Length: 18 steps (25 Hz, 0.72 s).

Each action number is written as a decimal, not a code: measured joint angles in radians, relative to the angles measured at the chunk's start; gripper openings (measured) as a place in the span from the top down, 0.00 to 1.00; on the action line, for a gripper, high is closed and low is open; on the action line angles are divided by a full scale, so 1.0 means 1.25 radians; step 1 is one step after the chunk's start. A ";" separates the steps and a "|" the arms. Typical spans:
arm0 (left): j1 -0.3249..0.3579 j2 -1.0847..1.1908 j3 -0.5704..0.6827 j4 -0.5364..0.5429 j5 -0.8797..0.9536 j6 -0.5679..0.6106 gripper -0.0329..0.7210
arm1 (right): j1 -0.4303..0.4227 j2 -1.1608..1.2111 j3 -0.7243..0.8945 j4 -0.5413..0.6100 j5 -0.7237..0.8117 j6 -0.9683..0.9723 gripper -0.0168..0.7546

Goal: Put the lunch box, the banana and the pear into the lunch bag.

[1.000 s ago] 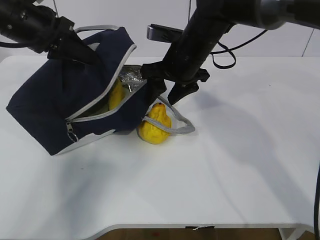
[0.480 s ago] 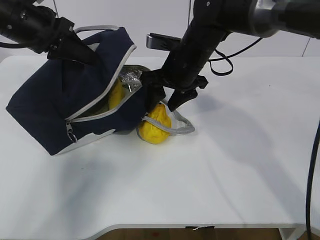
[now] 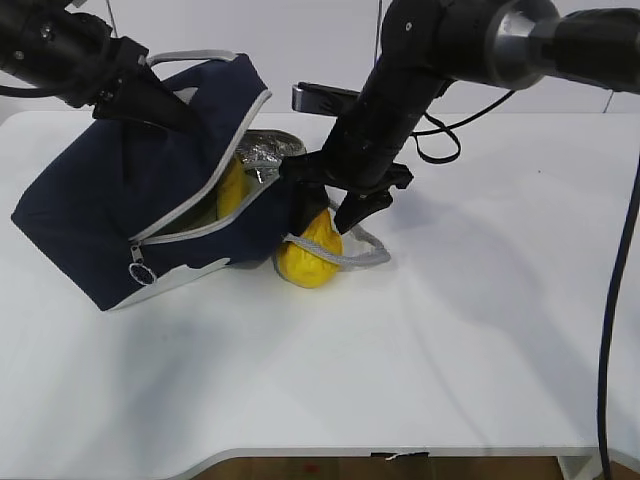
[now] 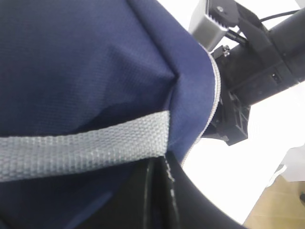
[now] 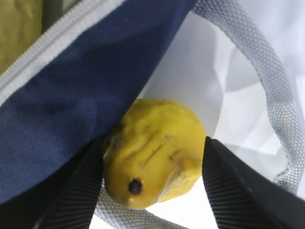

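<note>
The navy lunch bag [image 3: 100, 220] lies tilted with its zipped mouth open toward the right. My left gripper [image 3: 165, 105] is shut on its top fabric just below the grey webbing handle [image 4: 86, 148]; the closed jaws show in the left wrist view [image 4: 159, 167]. The banana [image 3: 232, 190] sits inside the mouth and shows in the right wrist view [image 5: 19, 28]. The pear [image 3: 305, 258] lies on the table against the bag's lower edge. My right gripper [image 3: 322, 210] is open, one finger on each side of the pear [image 5: 152, 143]. The lunch box cannot be made out; a shiny patch [image 3: 262, 152] shows inside.
The bag's second grey handle loop [image 3: 365, 255] lies on the white table [image 3: 480, 330], crossing the pear and curving round it [image 5: 267, 81]. The right arm [image 4: 257, 57] is close beside the bag's rim. The table's front edge [image 3: 400, 452] is near the bottom.
My right gripper has come down from beside the bag's rim and now straddles the pear. The bag, the pear and my left gripper have stayed where they were.
</note>
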 joint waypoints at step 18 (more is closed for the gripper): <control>0.000 0.000 0.000 0.033 0.000 0.000 0.97 | 0.000 0.000 -0.004 -0.008 0.012 0.002 0.50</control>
